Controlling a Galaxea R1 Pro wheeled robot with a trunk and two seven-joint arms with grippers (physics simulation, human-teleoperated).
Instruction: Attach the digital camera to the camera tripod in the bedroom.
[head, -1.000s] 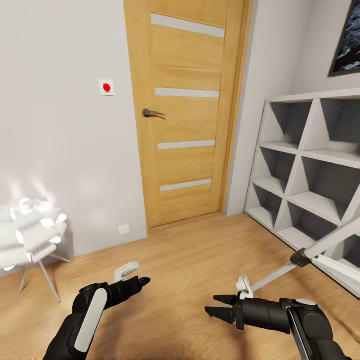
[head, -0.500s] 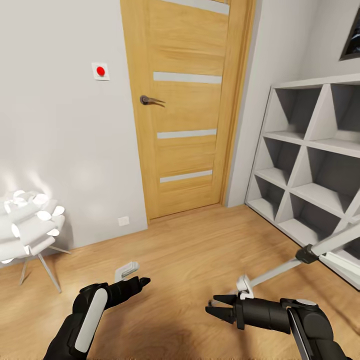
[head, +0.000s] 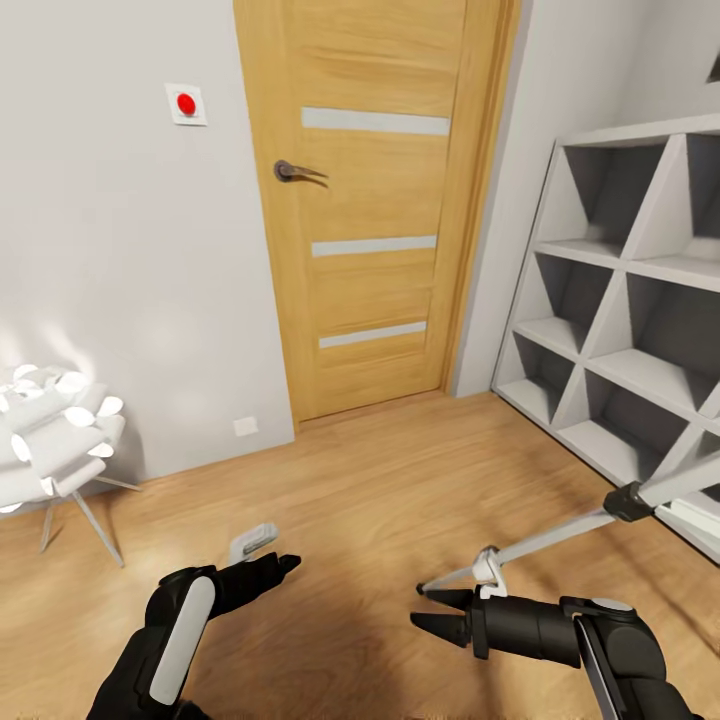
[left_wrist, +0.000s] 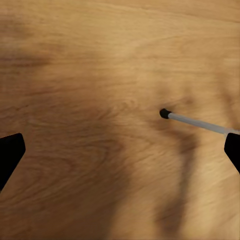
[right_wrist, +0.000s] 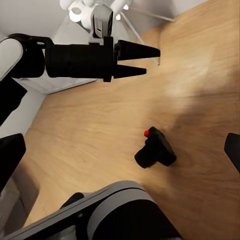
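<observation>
The head camera has tilted downward over the last second: the oak door (head: 375, 200), its handle (head: 295, 172) and the red wall button (head: 186, 103) all sit higher in the picture than before, the poster at the upper right has nearly slid out of frame, and more of the light wood floor (head: 380, 500) shows in front of the robot. This is a shift of the view, not of the room's things. Both arms hold the same pose in the frame as they did a second ago.

The left claw (head: 282, 566) reaches forward low over the floor, its fingers spread apart with nothing between them; in the right wrist view it (right_wrist: 145, 61) shows as two pointed tips with a gap. The right claw (head: 432, 612) points toward the left arm, also spread and empty.

The camera tripod (head: 560, 535) enters from the right beside the white cube shelf (head: 640, 310); one silver leg slants down to the floor just beyond the right claw. In the left wrist view, that leg's black foot (left_wrist: 164, 113) rests on the wood.

The digital camera (right_wrist: 155, 149) lies on the floor near the robot's base, red dot on its top corner, well apart from both claws. A white petal lamp (head: 50, 440) stands at the left wall.
</observation>
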